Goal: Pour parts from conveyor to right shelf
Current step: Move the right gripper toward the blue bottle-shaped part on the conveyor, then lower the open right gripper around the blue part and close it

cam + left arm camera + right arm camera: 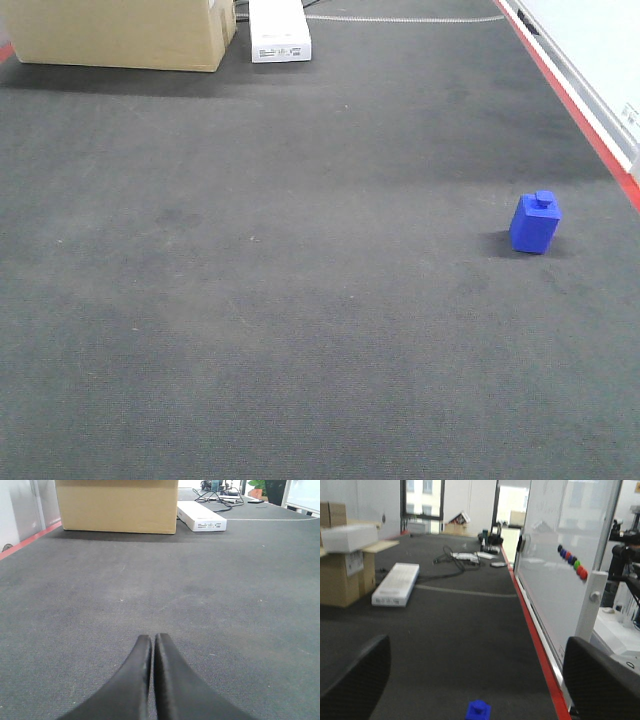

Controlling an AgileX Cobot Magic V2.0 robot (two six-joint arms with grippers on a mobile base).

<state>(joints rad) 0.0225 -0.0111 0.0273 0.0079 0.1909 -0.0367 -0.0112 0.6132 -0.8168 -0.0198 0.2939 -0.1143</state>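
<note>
One of the parts, a small bright-blue block (pixel 535 222) with a round knob on top, stands upright on the dark grey conveyor belt (pixel 300 300) near its right edge. In the right wrist view the same blue block (pixel 478 711) sits at the bottom centre, below and between the wide-apart fingers of my right gripper (pixel 476 650), which is open and holds nothing. My left gripper (pixel 152 638) hovers low over bare belt with its black fingers pressed together and nothing between them. The right shelf is out of view.
A large cardboard box (pixel 120 35) and a flat white box (pixel 278 30) lie at the belt's far end. A red stripe (pixel 575 105) and a white rail edge the right side. A whiteboard (pixel 560 555) stands beyond it, and cables (pixel 450 565) lie farther back.
</note>
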